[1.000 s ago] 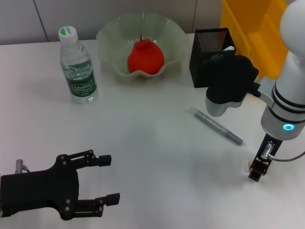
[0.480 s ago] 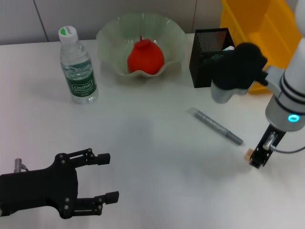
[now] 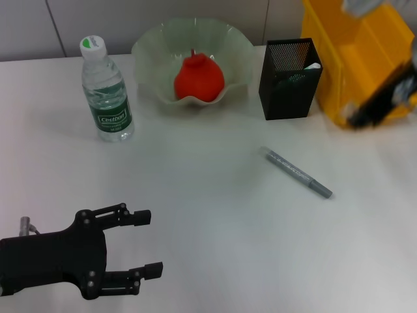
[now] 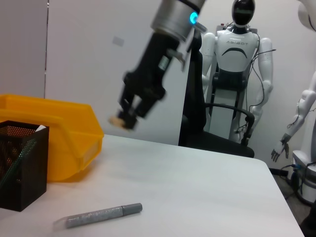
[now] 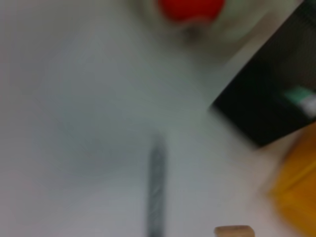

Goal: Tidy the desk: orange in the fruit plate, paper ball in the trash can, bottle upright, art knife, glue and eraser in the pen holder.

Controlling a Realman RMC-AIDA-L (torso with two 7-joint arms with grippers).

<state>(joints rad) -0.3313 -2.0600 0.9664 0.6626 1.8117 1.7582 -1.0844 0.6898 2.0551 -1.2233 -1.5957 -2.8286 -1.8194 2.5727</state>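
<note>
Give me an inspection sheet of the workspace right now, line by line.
Surface: white table, bare in the middle.
Job's things: orange in fruit plate; bottle upright; art knife lying flat; pen holder upright; eraser in right gripper.
Clutter: yellow bin.
Grippers: left gripper open, low over table; right gripper raised, shut on eraser.
Cables: one at left gripper, others by the humanoid robot.
Surroundings: humanoid robot behind.
</note>
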